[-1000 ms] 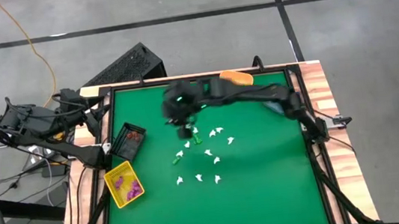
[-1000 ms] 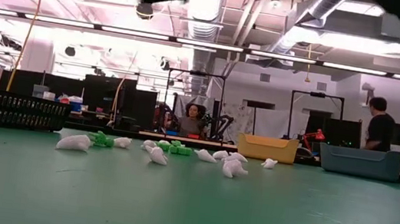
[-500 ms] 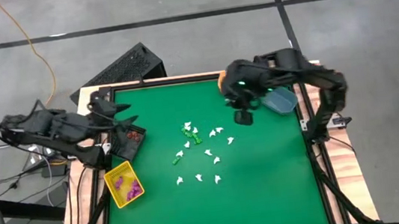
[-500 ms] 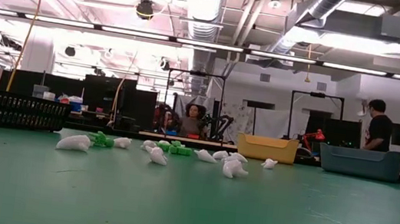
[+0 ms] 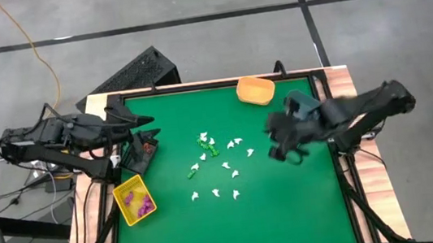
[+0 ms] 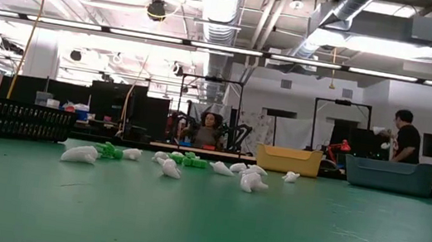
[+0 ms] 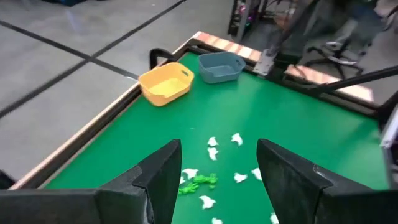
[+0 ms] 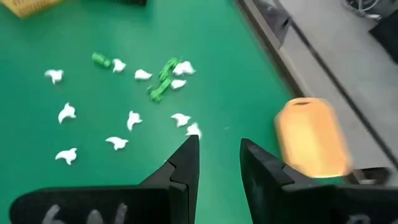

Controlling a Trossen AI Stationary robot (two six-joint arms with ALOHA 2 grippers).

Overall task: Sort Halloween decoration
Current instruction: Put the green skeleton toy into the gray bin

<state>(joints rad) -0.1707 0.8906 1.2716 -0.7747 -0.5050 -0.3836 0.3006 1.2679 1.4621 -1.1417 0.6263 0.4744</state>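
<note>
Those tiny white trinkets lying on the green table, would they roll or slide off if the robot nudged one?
The small white ghost-like trinkets look very light, so a nudge would probably scoot them across the smooth green table top. Their lumpy, tapering shape in the low view suggests they would skid or spin rather than roll.

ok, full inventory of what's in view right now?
white trinkets: about a dozen, loose mid-mat
green trinkets: a few, among the white ones
purple trinkets: several, in the yellow bin
reddish-brown trinkets: a few, in the black bin
yellow bin: one, mat's left edge
black bin: one, beside the yellow bin
orange bin: one, far edge
blue bin: one, far right corner
people: two, background
left tool: open, over the black bin
right tool: open, empty, right of the pile
</note>
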